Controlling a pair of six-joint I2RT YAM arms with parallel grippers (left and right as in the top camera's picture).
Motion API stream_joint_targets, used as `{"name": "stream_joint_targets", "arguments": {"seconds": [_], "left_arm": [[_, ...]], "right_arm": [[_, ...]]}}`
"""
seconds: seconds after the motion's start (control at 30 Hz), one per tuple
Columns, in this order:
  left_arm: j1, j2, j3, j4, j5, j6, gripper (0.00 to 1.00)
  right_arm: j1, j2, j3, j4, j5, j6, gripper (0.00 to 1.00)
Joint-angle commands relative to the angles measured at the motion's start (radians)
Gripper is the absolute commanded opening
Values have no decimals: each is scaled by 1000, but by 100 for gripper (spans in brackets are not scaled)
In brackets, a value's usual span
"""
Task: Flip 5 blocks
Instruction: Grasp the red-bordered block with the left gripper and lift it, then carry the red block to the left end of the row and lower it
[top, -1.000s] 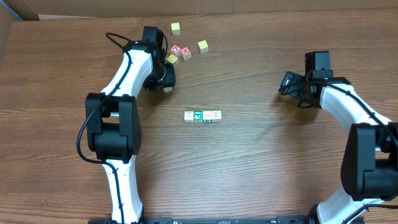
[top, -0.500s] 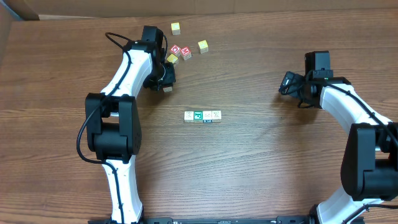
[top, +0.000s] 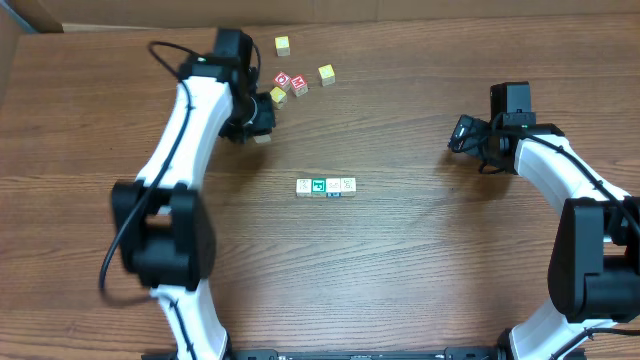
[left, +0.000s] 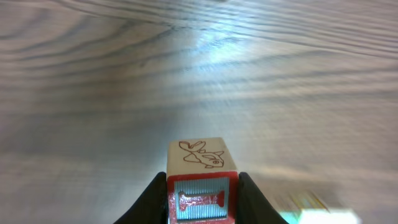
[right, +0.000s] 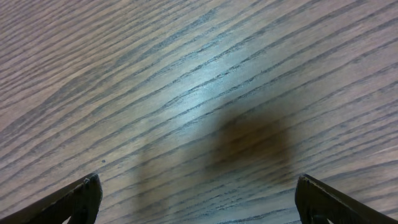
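Observation:
In the left wrist view my left gripper (left: 202, 190) is shut on a block (left: 200, 157). This small wooden cube has a fish drawn on its whitish top and a red-bordered blue face towards the camera, and it hangs above the wood. Overhead, that gripper (top: 262, 128) is at the back left of the table. A short row of several whitish blocks (top: 326, 186) lies at the table's middle, one of them with a green print. My right gripper (top: 458, 135) stands open at the right over bare wood, with nothing between its fingers (right: 84, 196).
Behind the left gripper lie loose yellow-faced cubes (top: 283, 45), (top: 326, 74), (top: 277, 95) and two red-faced cubes (top: 283, 80), (top: 300, 88). The wooden table (top: 420, 260) runs on in front and to the right.
My left jaws have closed on the block, and the left arm has swung up and slightly left with it. The right arm and the row of blocks have not moved.

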Motion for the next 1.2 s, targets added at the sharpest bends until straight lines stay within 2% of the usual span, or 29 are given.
{"name": "stream_joint_targets", "arguments": {"seconds": [0.0, 0.13, 0.3, 0.43, 0.6, 0.9, 1.17], "left_arm": [[-8, -146, 21, -55, 11, -4, 20], [-8, -237, 21, -179, 7, -4, 21], [-8, -261, 19, -311, 6, -4, 21], [-8, -261, -27, -333, 0, -4, 21], [-23, -261, -162, -256, 14, -8, 21], [-103, -261, -425, -3, 52, -31, 21], [-140, -261, -502, 132, -25, -87, 20]], "right_arm": [[-4, 3, 18, 6, 10, -7, 100], [-4, 3, 18, 6, 10, -7, 100], [-4, 3, 18, 6, 10, -8, 100], [-4, 3, 18, 6, 10, -8, 100], [-4, 3, 18, 6, 10, -8, 100], [-4, 3, 18, 6, 10, -7, 100], [-4, 3, 18, 6, 10, -8, 100]]}}
